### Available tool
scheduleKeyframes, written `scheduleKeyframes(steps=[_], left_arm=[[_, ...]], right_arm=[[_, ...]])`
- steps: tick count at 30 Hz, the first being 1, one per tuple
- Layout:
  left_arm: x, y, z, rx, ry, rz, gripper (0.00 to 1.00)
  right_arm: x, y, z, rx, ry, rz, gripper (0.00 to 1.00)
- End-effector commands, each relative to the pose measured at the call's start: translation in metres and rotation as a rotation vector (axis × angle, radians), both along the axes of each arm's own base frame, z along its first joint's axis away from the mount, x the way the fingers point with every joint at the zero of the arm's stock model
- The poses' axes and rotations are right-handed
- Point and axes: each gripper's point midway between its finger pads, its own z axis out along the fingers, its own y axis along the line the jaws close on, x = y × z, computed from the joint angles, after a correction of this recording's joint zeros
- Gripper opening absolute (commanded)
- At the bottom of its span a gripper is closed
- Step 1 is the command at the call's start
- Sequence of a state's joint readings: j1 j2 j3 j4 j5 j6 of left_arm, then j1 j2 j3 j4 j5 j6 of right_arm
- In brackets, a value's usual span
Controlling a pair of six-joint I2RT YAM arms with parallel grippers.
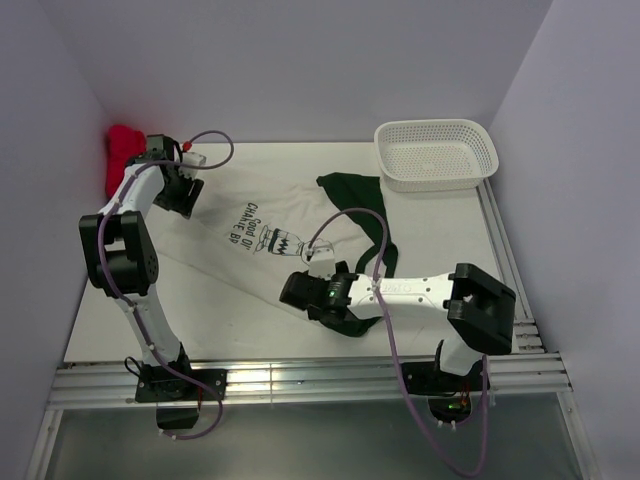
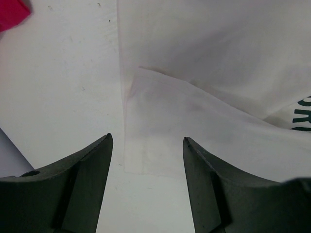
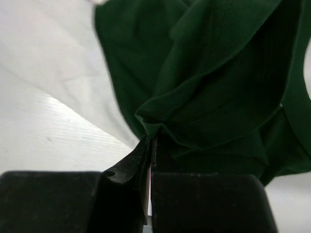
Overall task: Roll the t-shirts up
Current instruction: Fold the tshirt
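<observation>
One white shirt with green sleeves lay spread out.
Left gripper (image 2: 146,138) gaped above white shirt (image 2: 204,111); right gripper (image 3: 150,141) pinched tight on its green sleeve (image 3: 209,73).

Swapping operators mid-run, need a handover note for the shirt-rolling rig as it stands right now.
Left gripper: open, holding nothing, over an edge of the white shirt at its far-left end.
Right gripper: shut on a fold of the white shirt's green sleeve.
White shirt lies spread flat in the middle; its green sleeves are bunched along its right side.
Done: nothing rolled yet.
Left: roll the shirt.
</observation>
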State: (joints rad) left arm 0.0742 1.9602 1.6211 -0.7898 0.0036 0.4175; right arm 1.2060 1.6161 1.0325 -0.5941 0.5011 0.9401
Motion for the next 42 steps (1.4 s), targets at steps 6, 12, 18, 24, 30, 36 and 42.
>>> scheduleKeyframes(steps=[6,12,18,24,30,36,42], left_arm=[[-0.007,-0.010,0.015,-0.029,-0.020,-0.056,0.65],[-0.014,-0.020,0.014,-0.058,0.012,-0.113,0.65],[-0.016,-0.099,0.037,-0.205,-0.022,-0.344,0.67],[-0.021,-0.200,0.061,-0.410,-0.083,-0.582,0.66],[-0.052,-0.275,0.064,-0.639,-0.083,-0.786,0.66],[-0.077,-0.328,0.057,-0.788,-0.051,-0.925,0.66],[-0.107,-0.372,0.039,-0.853,0.026,-1.030,0.67]], right_arm=[[-0.006,-0.037,0.001,0.010,0.024,-0.134,0.00],[-0.015,-0.055,-0.006,0.044,0.052,-0.200,0.00],[-0.016,-0.058,-0.006,0.057,0.054,-0.229,0.00],[-0.014,-0.056,0.000,0.118,0.033,-0.259,0.00],[-0.010,-0.047,0.010,0.273,-0.004,-0.277,0.00],[-0.012,-0.046,0.014,0.341,-0.009,-0.281,0.00],[-0.014,-0.046,0.009,0.364,0.004,-0.298,0.00]])
